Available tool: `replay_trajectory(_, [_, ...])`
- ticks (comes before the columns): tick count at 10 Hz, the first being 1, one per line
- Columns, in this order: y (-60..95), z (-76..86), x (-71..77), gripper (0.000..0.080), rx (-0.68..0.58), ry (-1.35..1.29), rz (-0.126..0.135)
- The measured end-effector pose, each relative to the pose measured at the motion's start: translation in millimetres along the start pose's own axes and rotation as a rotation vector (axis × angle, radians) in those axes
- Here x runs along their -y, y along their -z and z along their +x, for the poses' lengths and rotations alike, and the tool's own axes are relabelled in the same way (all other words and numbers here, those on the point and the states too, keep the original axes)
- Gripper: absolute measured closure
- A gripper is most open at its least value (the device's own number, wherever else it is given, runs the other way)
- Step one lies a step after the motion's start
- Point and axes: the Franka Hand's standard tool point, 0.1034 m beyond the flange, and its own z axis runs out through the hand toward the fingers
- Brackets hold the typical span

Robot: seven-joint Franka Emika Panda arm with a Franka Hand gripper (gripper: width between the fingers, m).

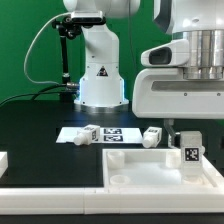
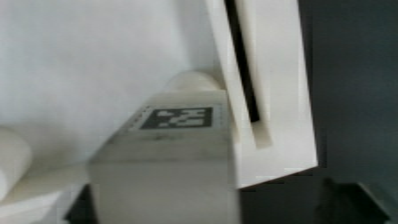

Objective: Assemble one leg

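well, the claw (image 1: 187, 136) hung low at the exterior view's right, close to the camera, and it was closing around the leg's upper part. the leg stood upright with its black-and-white tag (image 2: 178, 117) turned toward the exterior camera. its lower end sat down inside the tray (image 1: 135, 172), near the tray's corner on the exterior view's right. whether the leg's bottom touched the tray floor could not be told.

in the wrist view the leg filled the middle of the picture. the tag was sharp enough to see but too blurred to read, and the tray's raised rim ran just beside the leg.

the tray lay flat on the black table (image 1: 40, 120) in the foreground. beyond its far rim the marker board (image 1: 118, 134) lay on the table. a second leg (image 1: 88, 133) rested at the board's end on the exterior view's left. a third leg (image 1: 152, 136) sat off the board's other end, near the tray's far rim. the arm's base (image 1: 100, 78) stood behind the board. a white piece (image 1: 4, 160) showed at the exterior view's left edge, cut off by the frame.
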Motion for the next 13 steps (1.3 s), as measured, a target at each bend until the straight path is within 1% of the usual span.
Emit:
replay_trajectory(1, [-0.1, 0.0, -0.2, 0.036, 0.0, -0.068, 0.0])
replay_trajectory(2, [-0.2, -0.2, -0.1, 0.0514, 0.001, -0.136, 0.0])
replay_trajectory(4, [-2.3, -1.0, -0.6, 0.0514, 0.0, -0.288, -0.001])
replay_trajectory(6, [-3.4, 0.5, -3.2, 0.0514, -0.005, -0.554, -0.002])
replay_trajectory(8, [-4.3, 1.0, -7.3, 0.0514, 0.029, -0.912, 0.019])
replay_trajectory(10, [-5.1, 0.5, -10.5, 0.0514, 0.066, -1.271, 0.03])
replay_trajectory(11, [-4.9, -0.1, -10.5, 0.0514, 0.067, -1.3, 0.031])
replay_trajectory(12, [-5.0, -0.1, -10.7, 0.0499, 0.066, -1.274, 0.031])
replay_trajectory(13, [-5.1, -0.9, -11.0, 0.0499, 0.07, -1.189, 0.026])
